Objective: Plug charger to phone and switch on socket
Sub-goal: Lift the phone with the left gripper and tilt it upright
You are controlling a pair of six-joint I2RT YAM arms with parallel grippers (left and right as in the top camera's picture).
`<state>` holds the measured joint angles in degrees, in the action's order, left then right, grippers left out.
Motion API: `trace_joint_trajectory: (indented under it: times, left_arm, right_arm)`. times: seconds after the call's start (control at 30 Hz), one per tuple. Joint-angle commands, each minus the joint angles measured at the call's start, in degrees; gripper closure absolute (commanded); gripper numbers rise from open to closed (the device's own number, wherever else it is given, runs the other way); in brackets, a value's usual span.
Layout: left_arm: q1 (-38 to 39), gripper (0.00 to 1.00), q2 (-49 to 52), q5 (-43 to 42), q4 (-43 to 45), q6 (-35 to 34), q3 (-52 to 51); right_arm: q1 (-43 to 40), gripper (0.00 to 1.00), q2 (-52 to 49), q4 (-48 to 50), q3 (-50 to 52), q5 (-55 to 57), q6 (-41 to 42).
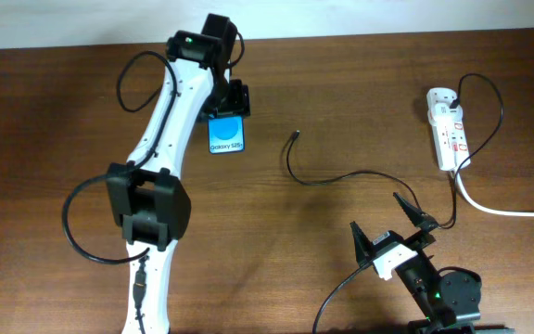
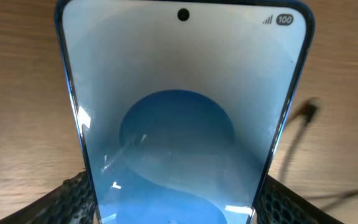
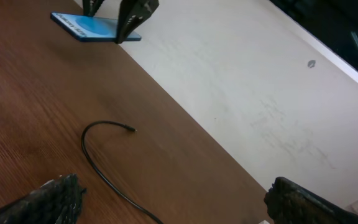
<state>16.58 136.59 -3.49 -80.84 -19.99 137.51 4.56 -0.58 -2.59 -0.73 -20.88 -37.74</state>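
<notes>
The phone [image 1: 226, 137] is held face up above the brown table, its blue screen reading "Galaxy S25". My left gripper [image 1: 228, 109] is shut on its far end. In the left wrist view the phone [image 2: 179, 118] fills the frame, and the left gripper [image 2: 173, 214] has a finger pressed on each long edge. The charger cable [image 1: 341, 176] runs from its plug tip [image 1: 295, 135], right of the phone, across the table to the socket strip [image 1: 446, 130] at the far right. My right gripper [image 1: 389, 225] is open and empty near the front edge. In the right wrist view the right gripper [image 3: 176, 199] frames the cable [image 3: 95, 158] and the phone [image 3: 86, 26].
The socket's thick white cord [image 1: 508, 211] runs off to the right edge. The table's far edge meets a pale wall [image 3: 247, 81]. The cable tip [image 2: 309, 111] shows blurred to the right of the phone in the left wrist view.
</notes>
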Motion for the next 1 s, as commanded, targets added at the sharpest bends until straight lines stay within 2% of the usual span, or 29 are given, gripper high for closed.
trace_joint_trajectory:
  times: [0.0,0.03,0.1,0.13,0.2,0.3,0.5,0.7,0.8,0.87,0.93,0.97]
  left_arm:
    - [-2.69,0.52,-0.55,-12.39,-0.09,-0.13,2.16]
    - [-3.72,0.55,-0.55,-15.17,0.0,-0.15,2.16]
    - [-5.44,0.68,-0.55,-18.91,-0.33,-1.97,2.16]
    - [-6.32,0.76,-0.55,-21.53,-0.92,-3.19,2.16]
    - [-8.22,0.99,-0.55,-29.92,-1.33,-3.23,2.16]
    - [-9.53,1.0,-0.55,-36.02,-3.58,-10.4,2.16]
    - [-9.51,1.0,-0.55,-37.92,-9.88,-17.14,2.16]
    - [-9.51,1.0,-0.55,-37.88,-13.42,-17.99,2.16]
    - [-9.51,1.0,-0.55,-40.41,-14.75,-17.99,2.16]
    - [-9.51,1.0,-0.55,-48.52,-14.91,-18.03,2.16]
    - [-9.51,1.0,-0.55,-53.83,-15.91,-23.1,2.16]
    - [-9.51,1.0,-0.55,-58.23,-15.91,-23.1,2.16]
  right_arm:
    - [0.35,0.02,0.39,-0.13,0.42,-0.48,0.24]
    - [0.35,0.02,0.39,-0.15,0.42,-0.48,0.24]
    - [0.35,0.02,0.39,-0.13,0.42,-0.48,0.24]
    - [0.35,0.02,0.39,-0.15,0.42,-0.48,0.24]
    - [0.35,0.02,0.39,-0.11,0.42,-0.48,0.24]
    - [0.35,0.02,0.39,-0.11,0.42,-0.5,0.24]
    - [0.35,0.02,0.39,0.76,0.42,0.13,0.24]
    - [0.35,0.02,0.39,0.09,0.42,0.09,1.01]
    - [0.35,0.02,0.39,0.07,0.42,0.13,9.07]
    - [0.31,0.02,0.39,0.11,0.42,0.15,14.91]
    - [0.31,0.02,0.39,0.15,0.42,0.17,24.5]
    - [0.31,0.02,0.39,0.33,0.42,0.17,29.7]
